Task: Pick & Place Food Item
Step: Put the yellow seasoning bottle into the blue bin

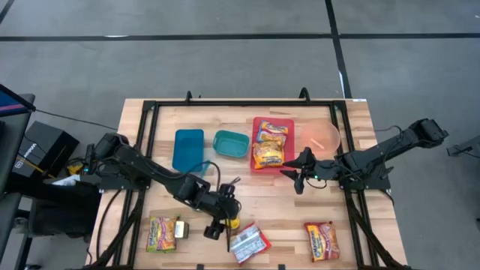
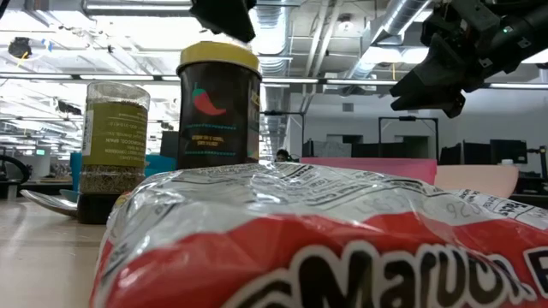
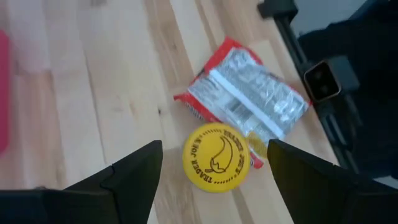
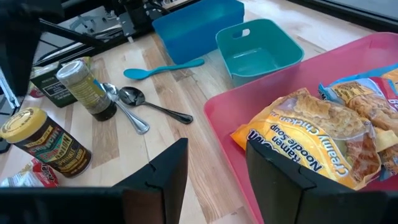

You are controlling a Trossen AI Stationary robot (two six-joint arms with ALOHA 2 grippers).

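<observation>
The left gripper [image 3: 214, 163] hangs with its jaws spread wide and holding nothing, directly above the yellow-lidded spice jar [image 3: 216, 157], which stands upright on the table [image 1: 270, 196] touching a silver-backed ramen packet [image 3: 242, 99]. The right gripper [image 4: 216, 167], jaws parted and empty, hovers just beside the near rim of the red tray [image 4: 249, 99], where two ramen packs [image 4: 311, 134] lie. Left of the tray sit a teal bin [image 4: 258, 53], a blue container [image 4: 196, 25], spoons [image 4: 134, 102] and a green-labelled jar [image 4: 84, 87].
</observation>
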